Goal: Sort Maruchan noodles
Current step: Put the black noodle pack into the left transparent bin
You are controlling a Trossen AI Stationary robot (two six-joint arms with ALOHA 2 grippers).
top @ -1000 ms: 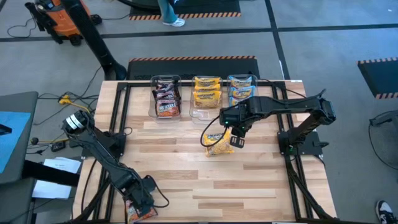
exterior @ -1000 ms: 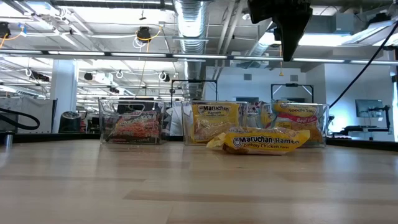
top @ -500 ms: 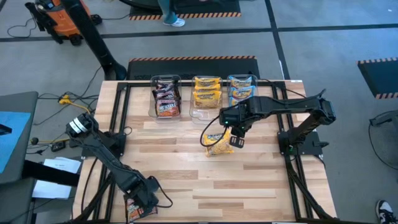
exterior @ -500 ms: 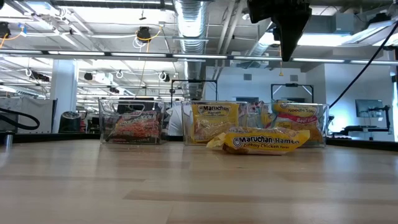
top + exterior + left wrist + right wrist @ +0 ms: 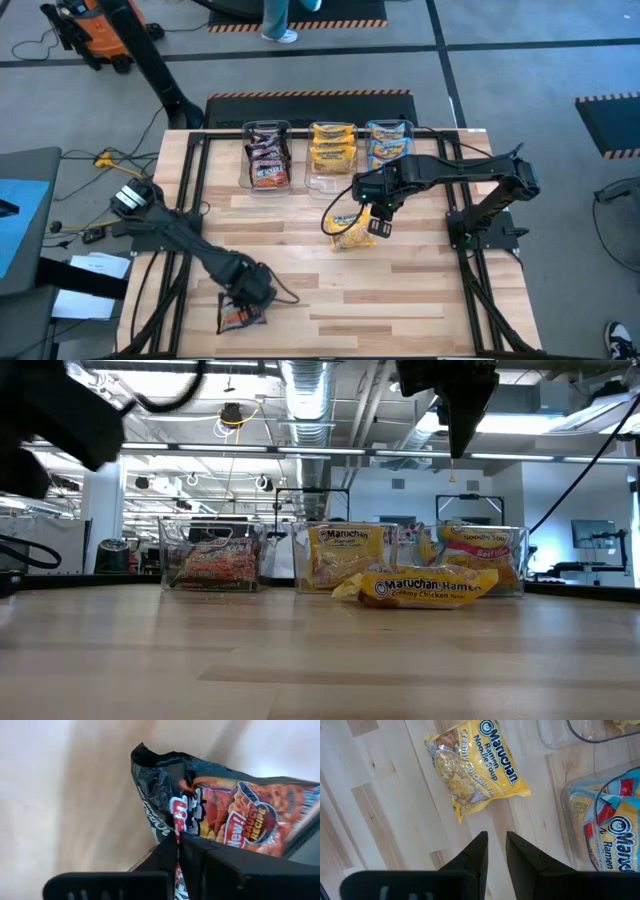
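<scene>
Near the table's (image 5: 400,290) front edge, the left gripper (image 5: 250,297) clamps a dark maroon-black packet (image 5: 238,315). Above the yellow packet (image 5: 349,231), which lies just in front of the three tubs (image 5: 325,185), hangs the right gripper (image 5: 378,220), fingers slightly parted, holding nothing.

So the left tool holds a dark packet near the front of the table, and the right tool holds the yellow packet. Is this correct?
Not fully. The left tool does hold the dark packet near the front edge. But the right tool holds nothing: the right wrist view shows the yellow packet lying flat on the table, apart from its fingers, and the low view shows the tool high above it.
</scene>
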